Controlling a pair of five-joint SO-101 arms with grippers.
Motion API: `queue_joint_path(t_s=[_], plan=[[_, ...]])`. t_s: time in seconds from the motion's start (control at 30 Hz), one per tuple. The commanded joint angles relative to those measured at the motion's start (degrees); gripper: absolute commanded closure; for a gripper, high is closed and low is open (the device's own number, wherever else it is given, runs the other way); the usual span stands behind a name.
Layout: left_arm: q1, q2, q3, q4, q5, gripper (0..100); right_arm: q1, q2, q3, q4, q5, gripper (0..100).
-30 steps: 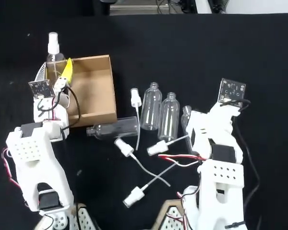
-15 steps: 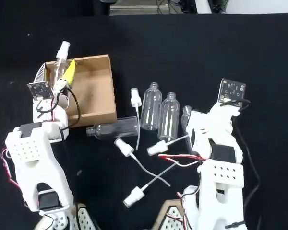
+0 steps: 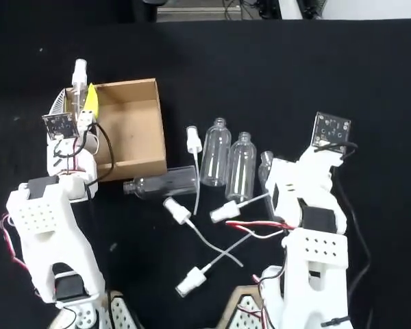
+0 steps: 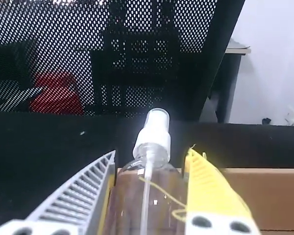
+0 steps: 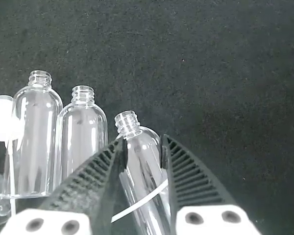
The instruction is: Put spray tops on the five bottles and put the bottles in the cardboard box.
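Note:
My left gripper (image 3: 79, 104) is shut on a clear bottle with a white spray top (image 3: 78, 69), held about upright over the left wall of the cardboard box (image 3: 157, 123). In the left wrist view the capped bottle (image 4: 152, 142) stands between the grey and yellow fingers of the left gripper (image 4: 151, 154), with the box (image 4: 264, 196) behind. My right gripper (image 5: 142, 143) is above an open-necked bottle (image 5: 139, 156) lying on the table; the same bottle (image 3: 266, 163) lies right of centre. Two more open bottles (image 3: 214, 152) (image 3: 241, 166) lie beside it, a third (image 3: 163, 184) below the box.
Several loose spray tops with long tubes lie on the black cloth: one (image 3: 193, 140) beside the bottles, others (image 3: 178, 209) (image 3: 222, 212) (image 3: 190, 281) nearer the arm bases. One tube crosses the bottle beneath the right gripper.
The capped bottle in the left gripper tipped toward the box half a second ago and now stands more upright again, slightly to the left. The right arm has not moved.

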State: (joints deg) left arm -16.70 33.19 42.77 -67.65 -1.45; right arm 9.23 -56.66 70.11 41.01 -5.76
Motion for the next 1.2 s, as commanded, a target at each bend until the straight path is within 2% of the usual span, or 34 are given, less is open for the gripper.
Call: queue_joint_path(t_s=[0.0,0.2,0.33,0.4,0.6,0.77,0.83,0.97,1.03,1.17], plan=[[0.2,0.4,2.2,1.1,-1.1,81,1.0,-0.9,-0.6,-1.6,0.0,90.0],[0.2,-0.6,2.4,1.6,-1.0,81,1.0,-0.9,-0.6,-1.6,0.0,90.0],[0.2,-6.9,4.9,2.0,-0.9,81,1.0,-0.9,-0.6,-1.6,0.0,90.0],[0.3,-11.6,5.7,6.7,-0.9,81,1.0,-0.9,-0.6,-1.6,0.0,90.0],[0.4,-28.0,5.5,30.9,-0.5,81,1.0,-0.9,-0.6,-1.6,0.0,90.0],[1.7,-37.5,4.0,48.2,-1.0,81,1.0,-0.9,-0.6,-1.6,0.0,90.0],[1.3,-39.6,0.6,57.3,-1.1,76,1.0,-0.9,-0.6,-1.6,0.0,90.0],[-0.6,-43.1,-7.1,80.7,-1.1,63,1.0,-0.9,-0.6,-1.6,0.0,90.0],[-0.4,-43.7,-12.5,90.2,-0.5,62,1.0,-0.9,-0.6,-1.6,0.0,90.0],[0.4,-42.6,-24.5,102.9,-0.9,67,1.0,-0.9,-0.6,-1.6,0.0,90.0]])
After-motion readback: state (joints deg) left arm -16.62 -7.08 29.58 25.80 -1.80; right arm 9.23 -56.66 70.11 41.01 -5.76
